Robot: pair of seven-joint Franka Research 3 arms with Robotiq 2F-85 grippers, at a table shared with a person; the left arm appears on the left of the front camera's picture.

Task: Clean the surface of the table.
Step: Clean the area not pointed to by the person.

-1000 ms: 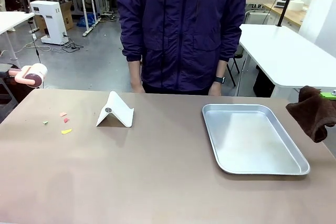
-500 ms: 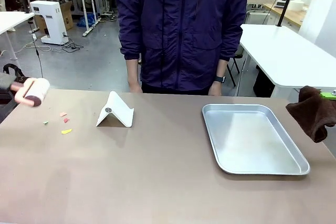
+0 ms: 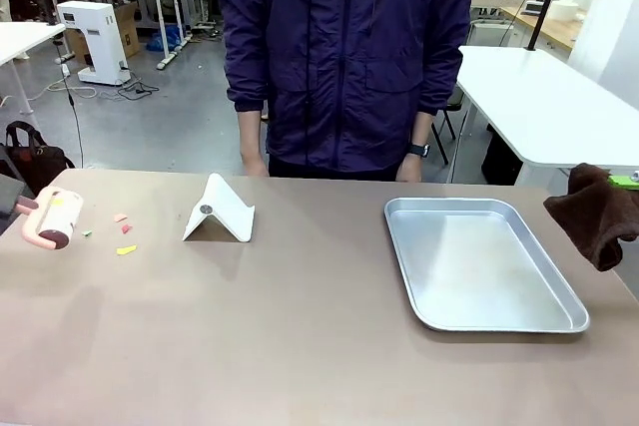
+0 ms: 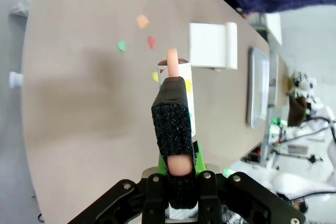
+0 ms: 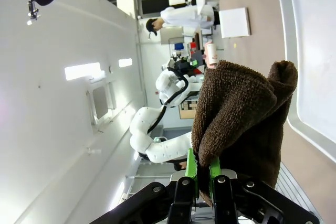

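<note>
Bright, even indoor light.
We see faint soft shadows on the counter (image 3: 300,346), a dull sheen on the tray (image 3: 479,266), a slightly blurred roller (image 3: 55,218), and wrist views bending at their edges.

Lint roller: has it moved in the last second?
Yes. The lint roller dropped from above the far edge of the table to level with the white stand.

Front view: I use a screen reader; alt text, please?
A lint roller is at the left edge of the table, beside coloured scraps. A white folded stand and metal tray lie mid-table; a brown cloth hangs right; a person stands behind.
</note>
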